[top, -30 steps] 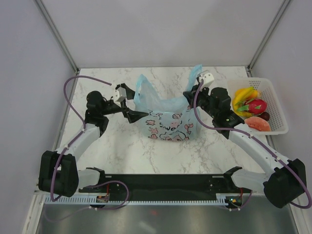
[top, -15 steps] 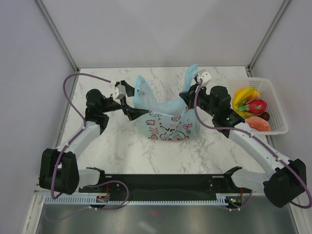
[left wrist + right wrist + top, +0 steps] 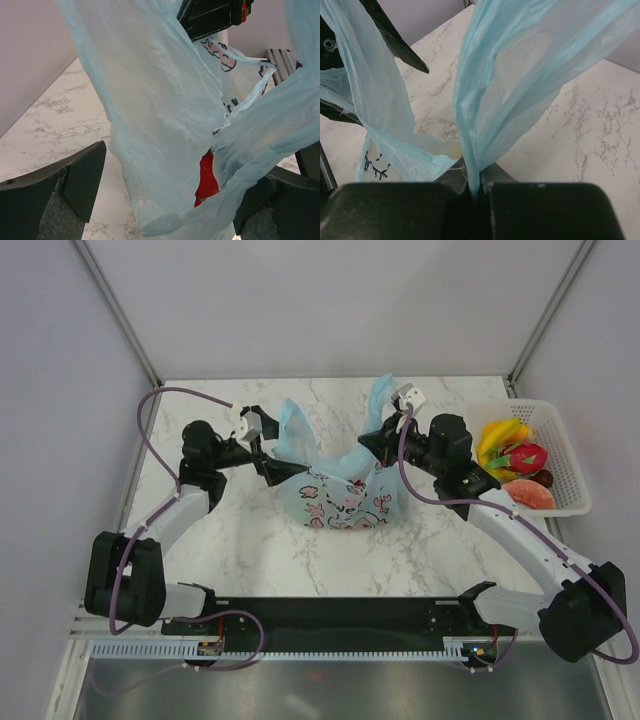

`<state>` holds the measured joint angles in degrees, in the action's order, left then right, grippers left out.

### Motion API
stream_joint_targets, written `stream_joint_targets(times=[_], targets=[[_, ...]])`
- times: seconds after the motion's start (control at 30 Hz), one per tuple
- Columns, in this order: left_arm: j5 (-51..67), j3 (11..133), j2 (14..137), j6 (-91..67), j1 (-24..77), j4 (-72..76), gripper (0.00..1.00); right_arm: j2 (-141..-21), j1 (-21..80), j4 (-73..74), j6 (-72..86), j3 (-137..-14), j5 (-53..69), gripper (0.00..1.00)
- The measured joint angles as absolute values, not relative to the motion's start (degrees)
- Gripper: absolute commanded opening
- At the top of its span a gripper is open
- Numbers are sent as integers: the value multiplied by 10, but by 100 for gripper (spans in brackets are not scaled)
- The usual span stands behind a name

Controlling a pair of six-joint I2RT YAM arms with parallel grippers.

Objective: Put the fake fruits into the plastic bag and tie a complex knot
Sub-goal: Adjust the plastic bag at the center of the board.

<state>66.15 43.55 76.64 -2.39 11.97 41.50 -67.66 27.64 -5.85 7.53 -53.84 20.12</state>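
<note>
The light-blue plastic bag point(image 3: 345, 498) stands mid-table, its pink-doodled panel facing the arms. My right gripper point(image 3: 374, 439) is shut on the bag's right handle point(image 3: 520, 75), which is pinched flat between its jaws and rises above them. My left gripper point(image 3: 268, 447) is open, and its fingers point(image 3: 80, 180) straddle the left handle loop point(image 3: 296, 428) without pinching it. A red patch point(image 3: 206, 177) shows through a gap in the film; I cannot tell what it is. Fake fruits lie in the basket: bananas point(image 3: 499, 435), dragon fruit point(image 3: 526, 456), an orange-red slice point(image 3: 530, 496) and a dark ball point(image 3: 544, 478).
The white mesh basket point(image 3: 568, 455) sits at the table's right edge beside the right arm. Frame posts and grey walls close in the back and sides. A black rail point(image 3: 330, 618) runs along the near edge between the arm bases.
My right gripper has carried the right handle slightly leftward. The left gripper has edged up along the left loop, still open.
</note>
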Motion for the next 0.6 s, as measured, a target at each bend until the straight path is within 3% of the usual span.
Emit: stream_joint_targets(times=[0.6], targets=[[722, 468, 787, -45, 140, 422, 100, -734, 286, -109, 106, -558, 301, 0]])
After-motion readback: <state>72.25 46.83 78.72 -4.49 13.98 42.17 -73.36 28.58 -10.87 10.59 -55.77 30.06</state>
